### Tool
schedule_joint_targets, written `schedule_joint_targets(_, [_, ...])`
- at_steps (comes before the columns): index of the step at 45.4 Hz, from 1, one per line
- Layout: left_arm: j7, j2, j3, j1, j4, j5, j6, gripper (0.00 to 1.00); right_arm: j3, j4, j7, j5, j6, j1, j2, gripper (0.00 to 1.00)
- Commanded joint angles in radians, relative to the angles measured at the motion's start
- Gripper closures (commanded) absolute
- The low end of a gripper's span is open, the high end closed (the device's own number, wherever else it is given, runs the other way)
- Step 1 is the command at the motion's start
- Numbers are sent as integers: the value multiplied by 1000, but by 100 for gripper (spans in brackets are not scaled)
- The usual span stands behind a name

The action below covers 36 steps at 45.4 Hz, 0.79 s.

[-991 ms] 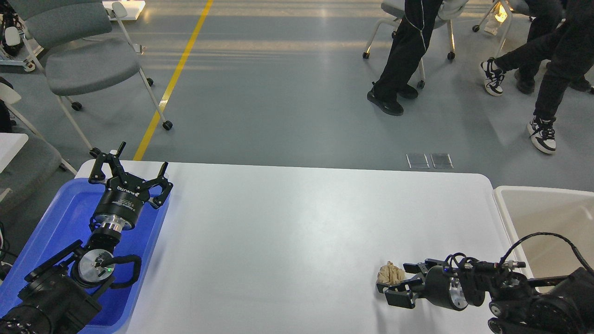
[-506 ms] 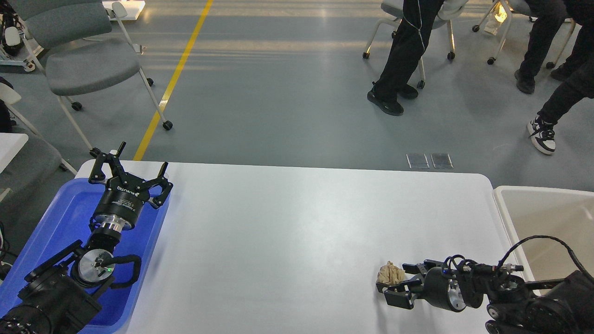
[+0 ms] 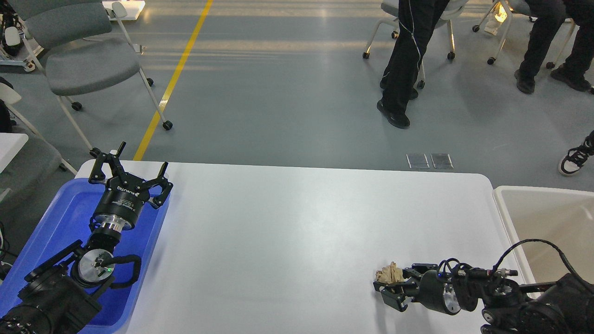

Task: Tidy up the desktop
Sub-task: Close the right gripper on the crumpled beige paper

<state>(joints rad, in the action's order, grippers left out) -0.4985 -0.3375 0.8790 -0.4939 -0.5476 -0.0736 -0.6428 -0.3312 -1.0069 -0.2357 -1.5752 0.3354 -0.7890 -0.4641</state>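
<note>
The large white rectangular desktop [image 3: 297, 232] with rounded corners fills the lower middle of the view. Near its front right part lies a small crumpled beige paper wad [image 3: 388, 274] — the right gripper [image 3: 389, 288] has its two black fingers closed in around it, low over the surface. A cream-beige plastic bin [image 3: 506, 208] stands just beside the desktop's right edge. At the left, a blue plastic tray [image 3: 60, 218] holds nothing I can make out — the left gripper [image 3: 130, 169] hangs above its far edge, fingers spread wide and empty.
</note>
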Motion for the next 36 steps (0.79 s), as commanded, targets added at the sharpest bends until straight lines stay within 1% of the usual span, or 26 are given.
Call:
schedule_joint_targets(1, [0, 0, 0, 0, 0, 0, 0, 0, -2, 7, -2, -3, 4, -6, 1, 100])
schedule_joint_targets(18, [0, 0, 0, 0, 0, 0, 0, 0, -2, -2, -11, -2, 1, -15, -10, 100])
schedule_joint_targets(23, [0, 0, 0, 0, 0, 2, 0, 0, -2, -19, -25, 1, -4, -33, -33, 100])
schedule_joint_targets(26, [0, 0, 0, 0, 0, 2, 0, 0, 0, -47, -28, 6, -7, -59, -59, 100])
schedule_joint_targets(31, [0, 0, 0, 0, 0, 2, 0, 0, 0, -139, -28, 18, -24, -133, -128, 100])
schedule_joint_targets(36, [0, 0, 0, 0, 0, 2, 0, 0, 0, -211, -28, 82, -68, -210, -198, 100])
